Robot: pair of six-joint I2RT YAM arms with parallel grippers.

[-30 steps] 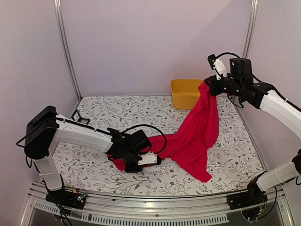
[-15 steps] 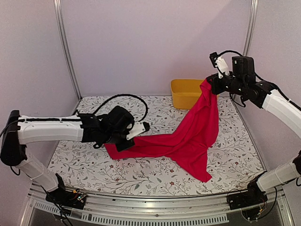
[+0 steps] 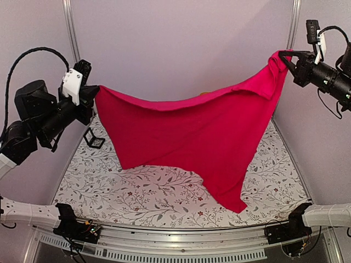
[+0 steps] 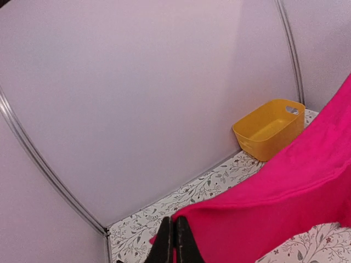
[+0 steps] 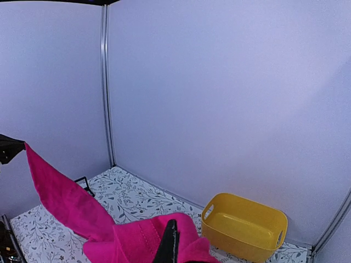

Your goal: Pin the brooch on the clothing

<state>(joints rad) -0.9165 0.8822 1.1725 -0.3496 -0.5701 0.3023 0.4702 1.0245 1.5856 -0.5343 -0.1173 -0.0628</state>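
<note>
T-shirt (image 3: 192, 131), red-pink, is held up in the air and spread wide between the two grippers, seen from the top camera. Its upper edge sags slightly in the middle. The left corner is pinched by the left gripper (image 3: 90, 96), raised at the far left by the wall post. Jaws are seen pressed together in the left wrist view, with fabric caught at the tips. The opposite corner is bunched and clamped by the right gripper (image 3: 284, 57), raised higher at the far right. Its jaws are likewise closed tight, with folds of fabric gathered around them in the right wrist view.

The lower hem hangs free. One lower corner is seen above the left half of the table. The longest point drops toward the near right, down to the floral tablecloth (image 3: 153, 189); contact there cannot be confirmed.

Yellow bin (image 4: 269, 129) is placed at the far right of the table, against the back wall. It is hidden almost wholly behind the shirt in the top view. In both wrist views only its bare yellow floor and walls are shown, with a handle slot in the end wall.

A small black frame-like object (image 3: 94, 138) is seen on the tablecloth at the far left, below the left gripper; what it is cannot be told.
</note>
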